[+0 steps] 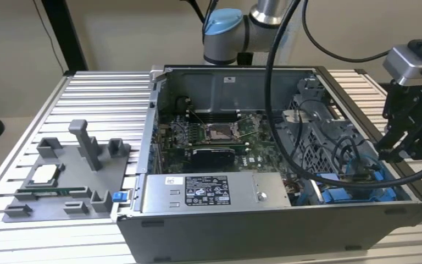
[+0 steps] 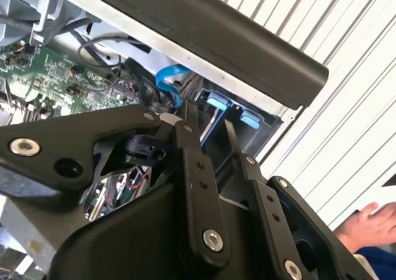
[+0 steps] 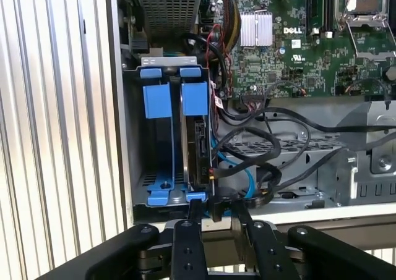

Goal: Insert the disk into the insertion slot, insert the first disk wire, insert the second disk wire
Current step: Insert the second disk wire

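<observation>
The disk [image 3: 199, 150] stands on edge in the insertion slot [image 3: 158, 101], a bay of blue rails at the corner of the open computer case [image 1: 270, 220]. Blue carrier tabs [image 3: 195, 97] sit over the disk. My gripper [image 3: 215, 213] hovers just outside the case wall beside that bay, its two black fingers [image 2: 189, 125] a small gap apart. Through the gap in the second wrist view I see the blue tabs [image 2: 219, 102]. A flat blue wire [image 3: 246, 180] and black wires [image 3: 266, 131] lie loose beside the disk. In the exterior view the gripper [image 1: 386, 153] hangs over the case's right rim above the bay [image 1: 346, 192].
A grey power-supply box [image 1: 204, 190] and the green motherboard [image 1: 211, 137] fill the case. A grey fixture tray [image 1: 57, 176] with upright pegs lies on the ribbed table at the exterior view's left. Thick black cables [image 1: 273, 110] drape over the case. A person's hand [image 2: 365, 224] rests on the table.
</observation>
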### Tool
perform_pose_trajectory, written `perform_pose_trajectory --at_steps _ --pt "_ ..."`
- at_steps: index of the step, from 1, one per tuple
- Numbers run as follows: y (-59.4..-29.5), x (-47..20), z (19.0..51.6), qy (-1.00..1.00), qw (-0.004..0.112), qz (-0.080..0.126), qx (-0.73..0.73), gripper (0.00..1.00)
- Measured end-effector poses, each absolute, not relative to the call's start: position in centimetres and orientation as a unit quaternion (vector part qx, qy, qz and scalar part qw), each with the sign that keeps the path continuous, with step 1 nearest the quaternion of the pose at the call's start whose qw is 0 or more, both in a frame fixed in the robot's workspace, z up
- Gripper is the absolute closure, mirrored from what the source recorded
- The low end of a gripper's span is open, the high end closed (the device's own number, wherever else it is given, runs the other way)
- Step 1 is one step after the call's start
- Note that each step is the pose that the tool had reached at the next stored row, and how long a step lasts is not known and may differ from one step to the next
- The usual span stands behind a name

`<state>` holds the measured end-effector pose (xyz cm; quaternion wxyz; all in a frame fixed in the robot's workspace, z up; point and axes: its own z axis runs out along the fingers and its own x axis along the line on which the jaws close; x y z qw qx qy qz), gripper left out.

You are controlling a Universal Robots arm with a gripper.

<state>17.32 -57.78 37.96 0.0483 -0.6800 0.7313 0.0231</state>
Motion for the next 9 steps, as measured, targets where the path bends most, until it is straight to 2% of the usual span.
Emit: perform_pose_trajectory --at_steps 9 --pt "-57.8 17.35 37.89 0.732 0.041 0.03 -0.68 0.0"
